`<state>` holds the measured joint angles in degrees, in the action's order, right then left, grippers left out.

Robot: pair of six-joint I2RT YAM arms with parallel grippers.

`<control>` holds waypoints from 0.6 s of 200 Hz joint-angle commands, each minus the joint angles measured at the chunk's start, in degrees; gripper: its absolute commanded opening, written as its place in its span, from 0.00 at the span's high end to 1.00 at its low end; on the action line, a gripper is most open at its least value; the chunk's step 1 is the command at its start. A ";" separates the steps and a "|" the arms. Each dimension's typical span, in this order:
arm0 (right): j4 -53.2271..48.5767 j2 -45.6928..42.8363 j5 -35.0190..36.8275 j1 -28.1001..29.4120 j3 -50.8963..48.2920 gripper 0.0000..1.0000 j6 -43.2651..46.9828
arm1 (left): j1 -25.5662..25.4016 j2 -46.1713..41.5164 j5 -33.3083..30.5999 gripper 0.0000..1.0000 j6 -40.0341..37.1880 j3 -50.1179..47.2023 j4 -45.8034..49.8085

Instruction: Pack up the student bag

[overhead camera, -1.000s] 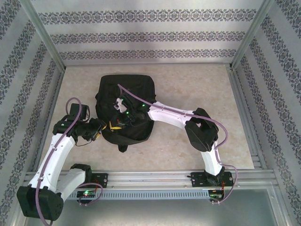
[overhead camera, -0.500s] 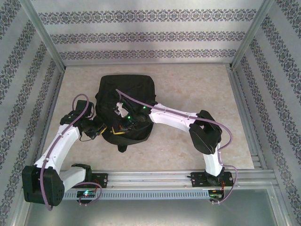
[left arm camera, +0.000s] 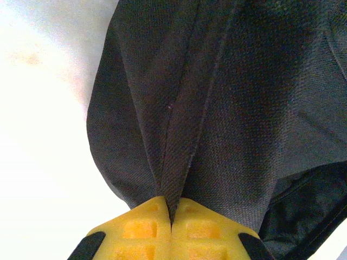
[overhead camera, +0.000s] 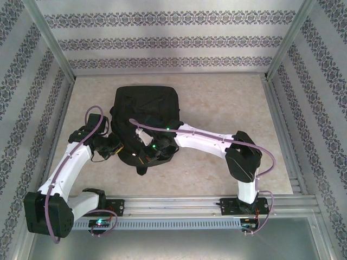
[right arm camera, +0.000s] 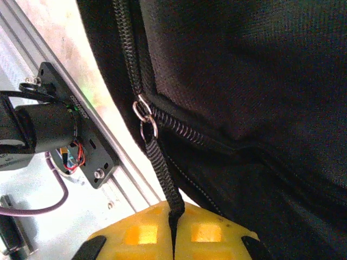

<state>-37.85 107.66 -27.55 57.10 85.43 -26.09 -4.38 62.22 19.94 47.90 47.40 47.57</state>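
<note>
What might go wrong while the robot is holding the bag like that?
The right gripper pinches only the thin zipper pull, so it may slip out when tugged. The left gripper holds just a narrow fold of the bag; if that slips, the floppy bag may slide instead of the zipper moving.

Left pincer (overhead camera: 121, 150), right pincer (overhead camera: 143, 156) on student bag (overhead camera: 146, 105) near edge.
</note>
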 commanded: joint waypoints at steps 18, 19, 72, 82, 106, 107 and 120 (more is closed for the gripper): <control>-8.02 -6.67 -2.00 -3.22 -5.56 1.00 1.31 | 2.79 -2.61 -6.90 1.00 -3.75 2.34 1.93; -7.94 -6.76 -2.25 -3.31 -5.63 1.00 1.26 | 2.79 -2.62 -6.87 1.00 -3.76 2.30 1.92; -4.07 -6.81 -14.39 -6.19 -4.75 1.00 -4.40 | 2.80 -4.05 -6.45 1.00 -6.37 1.16 2.18; -6.07 -6.36 -14.18 -6.21 -4.02 1.00 -3.91 | 2.78 -4.71 -7.92 1.00 -7.42 1.72 2.94; -12.18 -6.21 -10.16 -6.47 -3.78 1.00 -0.74 | 2.74 -5.17 -12.42 1.00 -9.26 2.74 4.40; -12.30 -6.26 -9.94 -6.52 -3.87 1.00 -0.60 | 2.77 -5.17 -12.49 1.00 -9.24 2.76 4.39; -14.35 -7.04 -6.96 -6.74 -4.78 1.00 1.26 | 2.80 -4.85 -13.90 1.00 -9.14 2.63 4.16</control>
<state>-42.68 102.45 -37.50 51.22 80.84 -28.05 -2.87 58.33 15.25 41.76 47.70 49.65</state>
